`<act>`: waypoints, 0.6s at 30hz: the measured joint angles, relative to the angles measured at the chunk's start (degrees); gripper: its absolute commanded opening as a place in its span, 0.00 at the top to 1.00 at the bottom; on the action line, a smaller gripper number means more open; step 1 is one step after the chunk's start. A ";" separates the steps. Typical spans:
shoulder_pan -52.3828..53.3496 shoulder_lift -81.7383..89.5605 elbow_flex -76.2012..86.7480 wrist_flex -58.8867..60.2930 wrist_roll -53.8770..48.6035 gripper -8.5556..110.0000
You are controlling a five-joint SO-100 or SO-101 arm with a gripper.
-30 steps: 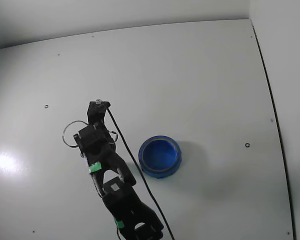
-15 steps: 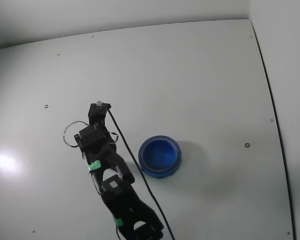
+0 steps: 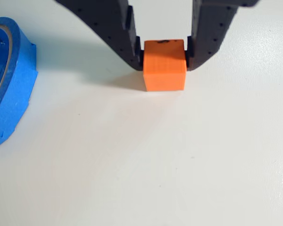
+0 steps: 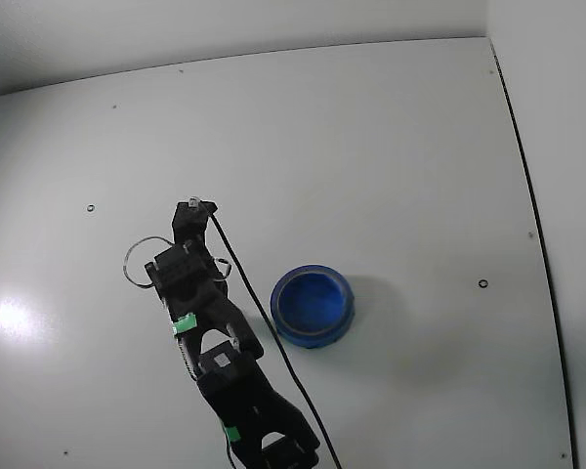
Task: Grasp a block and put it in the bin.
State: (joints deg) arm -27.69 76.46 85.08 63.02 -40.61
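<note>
In the wrist view the block (image 3: 164, 68), a small orange-red cube, rests on the white table. My gripper (image 3: 164, 55) is shut on it, with a black finger (image 3: 127, 42) pressed against its left face and the other (image 3: 203, 42) against its right. The bin (image 3: 9, 80), a round blue container with a thick rim, lies at the left edge of that view, apart from the block. In the fixed view the bin (image 4: 314, 339) sits right of the black arm. The gripper (image 4: 193, 207) is partway along the arm, and the arm hides the block there.
A black cable (image 4: 249, 293) runs along the arm between it and the bin. A thin wire loop (image 4: 132, 259) sticks out on the arm's left. The white table (image 4: 391, 147) ends at a dark edge on the right.
The arm's tip has shifted very slightly toward the near side in the fixed view. The bin has not moved.
</note>
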 measured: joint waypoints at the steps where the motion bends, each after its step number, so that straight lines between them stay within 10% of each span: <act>1: 0.00 0.00 0.00 0.00 0.00 0.93; 18: 15.29 35.51 14.06 -4.31 13.54 0.93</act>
State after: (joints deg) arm -12.39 111.97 99.14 58.71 -27.07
